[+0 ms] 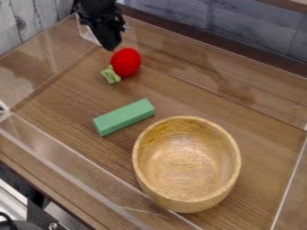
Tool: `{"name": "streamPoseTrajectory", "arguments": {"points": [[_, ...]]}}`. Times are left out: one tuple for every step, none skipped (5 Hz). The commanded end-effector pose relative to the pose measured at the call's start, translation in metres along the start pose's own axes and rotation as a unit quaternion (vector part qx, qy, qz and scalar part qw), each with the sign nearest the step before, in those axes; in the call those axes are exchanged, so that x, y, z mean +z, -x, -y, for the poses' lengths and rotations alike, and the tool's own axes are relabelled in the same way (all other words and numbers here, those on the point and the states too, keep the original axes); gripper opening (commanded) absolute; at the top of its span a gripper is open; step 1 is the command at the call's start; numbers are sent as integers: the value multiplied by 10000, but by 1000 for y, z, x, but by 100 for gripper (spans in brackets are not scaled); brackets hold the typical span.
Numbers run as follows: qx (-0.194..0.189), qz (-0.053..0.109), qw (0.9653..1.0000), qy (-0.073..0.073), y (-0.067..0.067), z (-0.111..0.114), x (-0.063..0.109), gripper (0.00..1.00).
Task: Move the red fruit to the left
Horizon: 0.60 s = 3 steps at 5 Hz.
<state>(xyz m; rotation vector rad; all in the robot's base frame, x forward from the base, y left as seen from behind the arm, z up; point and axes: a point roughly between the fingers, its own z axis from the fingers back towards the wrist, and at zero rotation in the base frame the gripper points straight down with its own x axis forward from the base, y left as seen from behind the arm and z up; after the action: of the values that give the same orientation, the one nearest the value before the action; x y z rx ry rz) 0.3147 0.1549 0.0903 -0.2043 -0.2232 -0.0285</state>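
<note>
Near the far left corner of the table [240, 85], red fruit [125, 60] lying free on the wood beside its green stem end, apart from the clenched, empty gripper [109, 40] above-left; placing step probably finished, only retreat upward needed, away from the clear wall [48, 40].

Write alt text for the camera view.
A red fruit lies on a wooden table, free of the shut black gripper above it to the left. Nearer are a green block and an empty wooden bowl.
</note>
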Motion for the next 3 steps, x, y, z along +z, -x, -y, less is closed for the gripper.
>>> {"name": "streamPoseTrajectory", "arguments": {"points": [[-130, 544, 9980, -283, -17, 3, 46, 0], [-129, 598, 9978, -254, -19, 5, 54, 0], [-96, 677, 9974, -234, -20, 5, 65, 0]]}}
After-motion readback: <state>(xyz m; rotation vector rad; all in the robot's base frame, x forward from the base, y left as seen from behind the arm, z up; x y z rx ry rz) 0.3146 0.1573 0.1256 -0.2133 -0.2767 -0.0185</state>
